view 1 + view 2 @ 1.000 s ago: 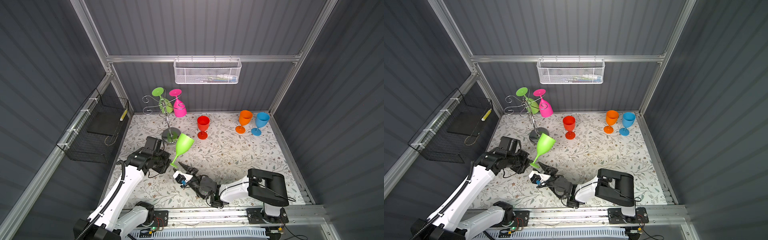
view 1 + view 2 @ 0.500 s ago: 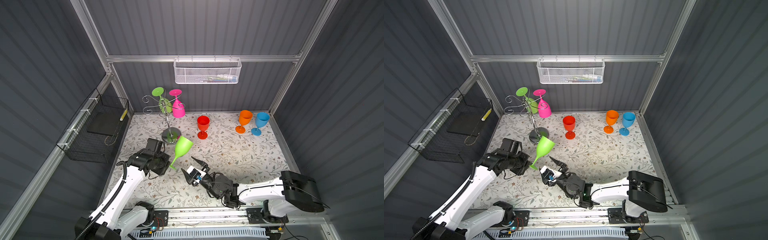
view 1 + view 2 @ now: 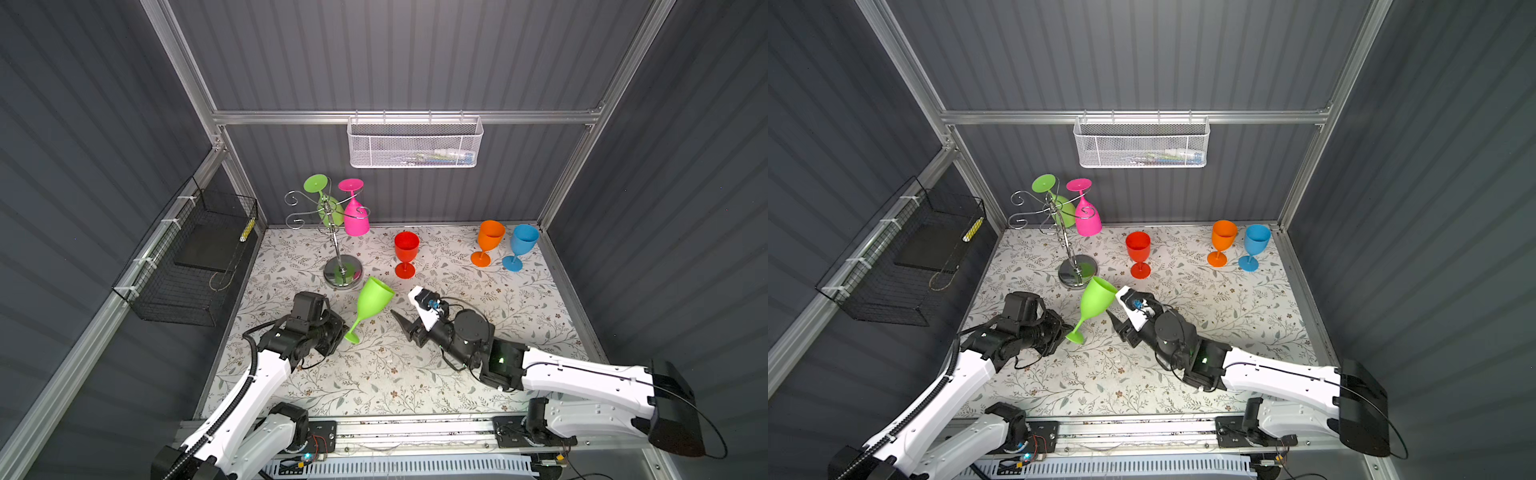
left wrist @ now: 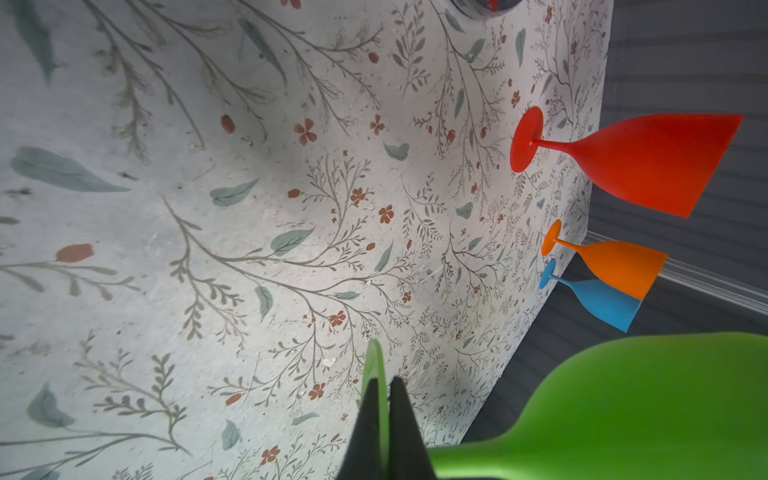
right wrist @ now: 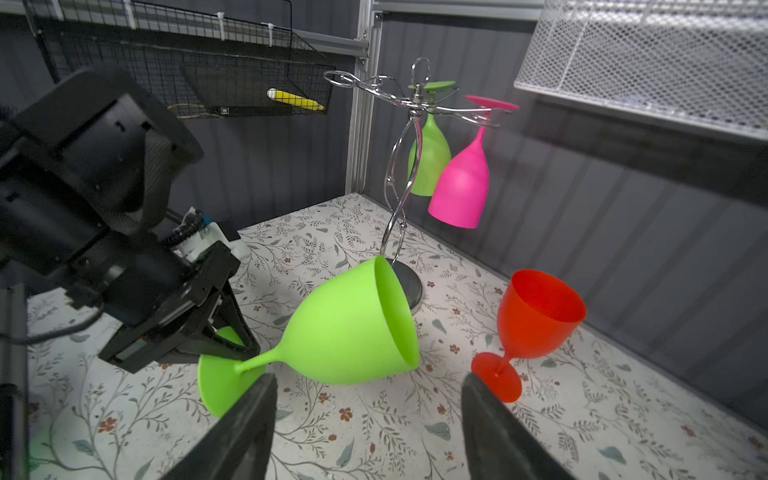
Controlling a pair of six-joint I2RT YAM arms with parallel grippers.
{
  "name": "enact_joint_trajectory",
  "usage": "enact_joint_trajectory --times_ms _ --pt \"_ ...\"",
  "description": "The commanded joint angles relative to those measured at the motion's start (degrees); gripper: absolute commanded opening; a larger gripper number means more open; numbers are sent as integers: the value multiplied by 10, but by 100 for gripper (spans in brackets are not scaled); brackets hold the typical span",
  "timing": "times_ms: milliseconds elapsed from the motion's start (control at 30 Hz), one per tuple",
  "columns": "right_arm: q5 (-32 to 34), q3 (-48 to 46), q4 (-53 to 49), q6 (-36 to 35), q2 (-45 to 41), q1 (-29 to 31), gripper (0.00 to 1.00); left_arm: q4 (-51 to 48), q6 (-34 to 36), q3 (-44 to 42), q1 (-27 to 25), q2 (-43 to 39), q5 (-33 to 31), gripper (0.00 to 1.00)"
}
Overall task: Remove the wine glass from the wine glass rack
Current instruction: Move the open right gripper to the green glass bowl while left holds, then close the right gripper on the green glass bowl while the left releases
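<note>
Clamped tight on the thin foot disc of the wine glass [image 3: 373,296], the left gripper [image 3: 343,332] holds it tilted over the floral table [image 3: 415,374], foot low and mouth angled up toward the wine glass rack [image 3: 337,248], off its arms and just beside its round base. This glass is smooth, matte lime-green plastic, with a deep tulip bowl, a slim stem and a flat circular foot. Facing it, the right gripper [image 3: 402,302] stands spread wide with nothing between its dark tapered fingers [image 5: 245,419], which point at the bowl from near by. Chrome wire forms the rack, its stem twisted, its scroll arms curled, its base mirror-bright; a green glass [image 3: 325,207] and a pink glass [image 3: 356,220] hang upside down from it by their feet. A red glass [image 3: 406,248], an orange glass [image 3: 490,236] and a blue glass [image 3: 523,241] stand upright on the table, the last two side by side near the back right corner. Only the left wrist view shows the two black fingertips [image 4: 401,415] pinching the foot edge-on; only the right wrist view shows the stem's twist from the side; a yellow object lies in the black wire basket [image 5: 249,83]. Both top views show the white mesh basket [image 3: 415,145] hung on the back wall. Whether the foot's lower edge touches the table is hard to tell.
</note>
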Motion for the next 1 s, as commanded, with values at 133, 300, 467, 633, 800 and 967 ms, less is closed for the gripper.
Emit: enact_joint_trajectory --times_ms 133,300,467,633,800,967 --pt "-104 132 -266 148 3 -62 67 155 35 -39 -2 33 71 0" --pt "-152 226 -381 202 33 -96 64 228 49 -60 -2 46 86 0" --pt "-169 309 -463 221 72 -103 63 313 47 -80 -3 80 122 0" --pt "-179 360 -503 234 108 -103 60 388 56 -99 -4 91 142 0" --pt "-195 400 -531 239 138 -104 57 446 65 -114 -4 101 157 0" --pt "-204 426 -552 240 163 -104 54 465 84 -110 -5 111 167 0"
